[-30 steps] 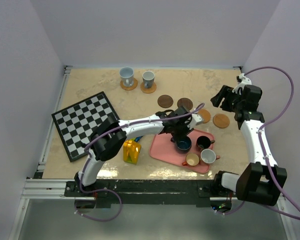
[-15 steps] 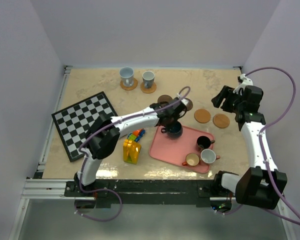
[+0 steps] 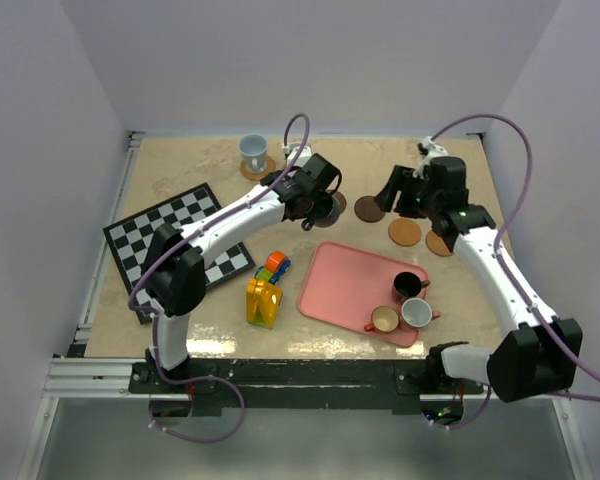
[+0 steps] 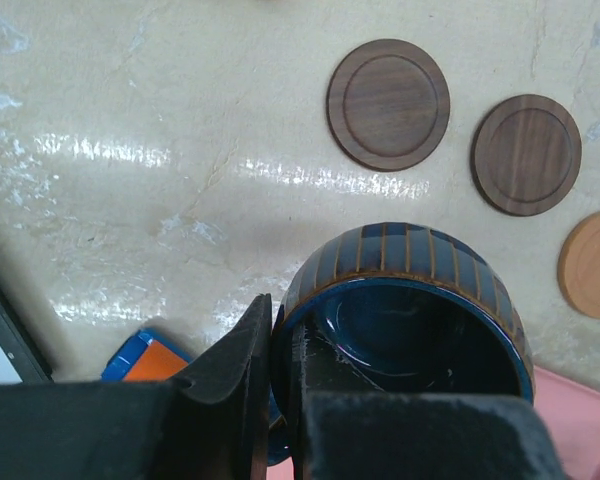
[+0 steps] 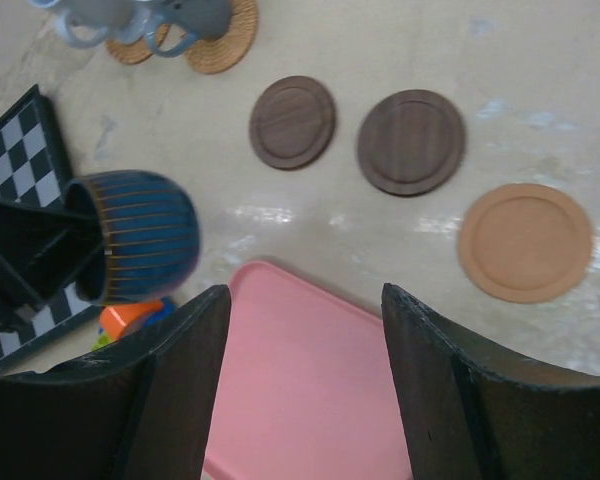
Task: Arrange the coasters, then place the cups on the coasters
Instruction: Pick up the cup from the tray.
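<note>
over veined table [image 3: 180, 170], left pincer [image 4: 280, 345] clamps ribbed glossy navy cup [image 4: 410, 260]; right pincer [image 5: 302, 300] wide, empty.

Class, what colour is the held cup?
The cup is navy with thin tan stripes; right wrist view.

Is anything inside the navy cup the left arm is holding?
Only its glossy dark blue inside shows in the navy cup, seemingly empty; the left gripper's jaws, pinching the rim, hide the near part.
</note>
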Controlling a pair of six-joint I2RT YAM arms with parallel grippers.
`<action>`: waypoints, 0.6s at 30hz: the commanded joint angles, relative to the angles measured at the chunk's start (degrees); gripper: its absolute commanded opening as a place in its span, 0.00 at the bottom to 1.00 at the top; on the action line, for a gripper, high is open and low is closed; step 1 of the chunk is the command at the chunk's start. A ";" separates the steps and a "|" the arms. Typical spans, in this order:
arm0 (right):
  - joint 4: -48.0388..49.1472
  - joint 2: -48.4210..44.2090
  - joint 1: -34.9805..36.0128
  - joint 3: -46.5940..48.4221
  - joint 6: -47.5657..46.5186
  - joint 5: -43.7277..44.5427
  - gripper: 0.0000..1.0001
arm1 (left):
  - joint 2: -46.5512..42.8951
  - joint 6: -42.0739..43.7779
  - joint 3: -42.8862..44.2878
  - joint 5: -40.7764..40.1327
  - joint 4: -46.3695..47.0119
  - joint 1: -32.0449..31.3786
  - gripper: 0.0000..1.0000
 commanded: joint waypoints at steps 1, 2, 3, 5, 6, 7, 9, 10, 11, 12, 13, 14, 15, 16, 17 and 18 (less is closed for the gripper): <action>-0.05 6.42 9.54 8.37 6.07 6.82 0.66 | 3.09 -11.08 7.22 -0.58 -4.22 2.05 0.00; -0.76 8.71 11.30 10.57 6.43 7.44 0.65 | 4.58 -11.87 9.41 -0.57 -5.97 2.50 0.00; -1.28 10.64 12.63 12.33 6.78 8.06 0.65 | 6.25 -12.67 11.87 -0.83 -7.82 2.67 0.00; -1.55 14.51 14.65 15.85 7.83 9.29 0.65 | 9.42 -14.07 17.41 -2.50 -12.03 2.76 0.00; -1.64 15.66 15.62 17.43 8.36 9.73 0.64 | 11.08 -14.78 19.61 -3.03 -13.45 2.85 0.00; -2.16 17.07 16.50 19.10 8.80 10.17 0.64 | 11.88 -15.57 20.85 -3.12 -14.50 2.94 0.00; -3.22 19.79 18.17 21.48 9.15 11.74 0.64 | 12.42 -16.89 21.30 -2.60 -15.22 3.29 0.00; -3.48 21.28 18.79 22.10 9.24 12.36 0.64 | 12.33 -17.50 20.95 -2.25 -15.13 3.38 0.00; -3.66 22.26 19.31 22.63 9.50 13.07 0.64 | 12.16 -17.94 20.43 -2.07 -14.78 3.47 0.00; -3.84 23.57 19.49 22.98 9.68 13.42 0.64 | 11.89 -18.73 19.81 -1.89 -14.60 3.47 0.00; -4.01 24.45 19.50 23.25 9.86 13.86 0.63 | 11.46 -19.26 19.20 -1.89 -14.17 3.55 0.00; -4.01 25.59 19.58 23.60 9.86 14.21 0.62 | 10.93 -19.35 18.41 -1.80 -13.29 3.64 0.00; -3.93 26.48 19.58 23.86 9.77 14.30 0.61 | 10.58 -19.44 17.79 -1.63 -12.50 3.56 0.00; -3.67 27.44 19.58 24.39 9.33 14.13 0.61 | 10.31 -19.62 17.26 -1.37 -11.88 3.73 0.00; -3.14 28.32 19.58 24.65 8.98 13.61 0.61 | 10.14 -19.70 16.82 -0.84 -11.53 3.73 0.00; -2.44 29.11 19.58 24.92 8.72 13.08 0.60 | 10.31 -19.88 16.82 -0.32 -11.18 3.90 0.00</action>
